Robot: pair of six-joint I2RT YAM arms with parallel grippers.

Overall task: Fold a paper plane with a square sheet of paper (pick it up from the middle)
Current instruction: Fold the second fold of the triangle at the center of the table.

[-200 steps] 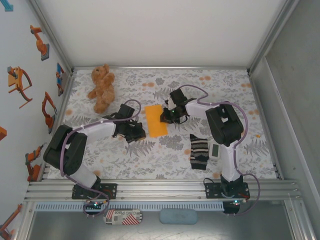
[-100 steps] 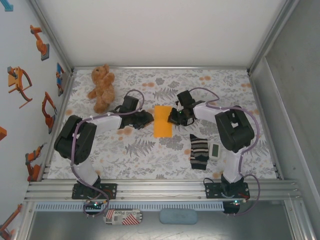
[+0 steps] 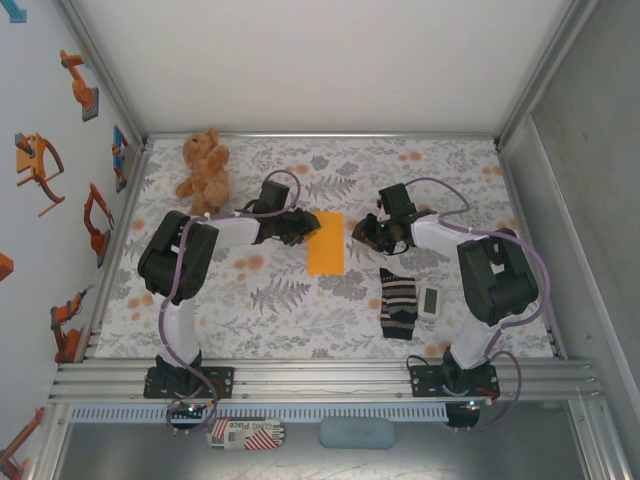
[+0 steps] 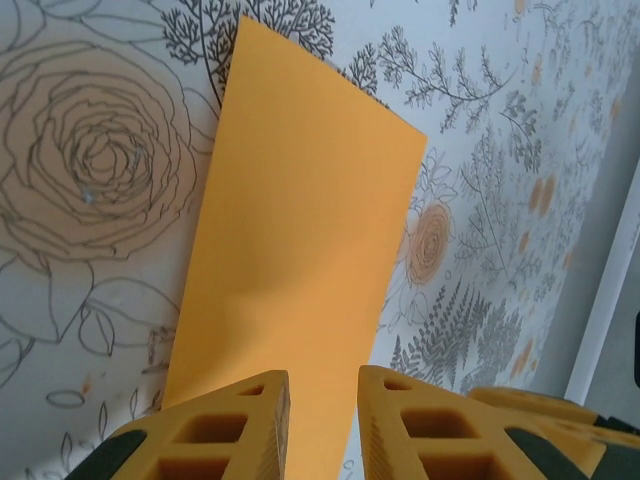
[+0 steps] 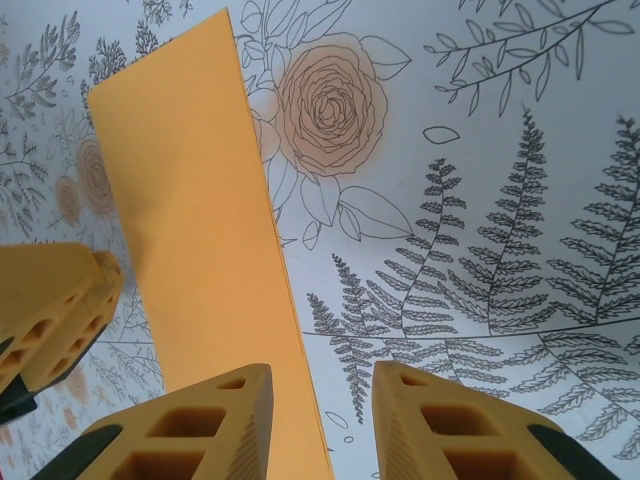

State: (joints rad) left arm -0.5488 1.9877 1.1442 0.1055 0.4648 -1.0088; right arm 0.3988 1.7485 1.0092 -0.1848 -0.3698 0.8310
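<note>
The square sheet of paper point(image 3: 326, 242) lies flat on the flowered cloth, orange-yellow and folded into a narrow rectangle. My left gripper point(image 3: 302, 228) sits low at its left long edge. In the left wrist view the sheet point(image 4: 300, 230) runs away from the left gripper point(image 4: 322, 425), which is open, with the paper lying under the gap between the yellow fingers point(image 4: 215, 430). My right gripper point(image 3: 362, 233) is at the sheet's right edge. In the right wrist view the right gripper point(image 5: 322, 425) is open and holds nothing, straddling the edge of the sheet point(image 5: 190, 220).
A brown teddy bear point(image 3: 204, 175) lies at the back left. A striped black-and-white sock point(image 3: 398, 303) and a small white device point(image 3: 430, 300) lie front right of the sheet. A left finger point(image 5: 50, 300) shows beside the paper.
Both grippers have opened and let go of the sheet. The sheet shifted slightly right and straightened. The left gripper moved back toward its left edge and the right gripper drew off to the right.
</note>
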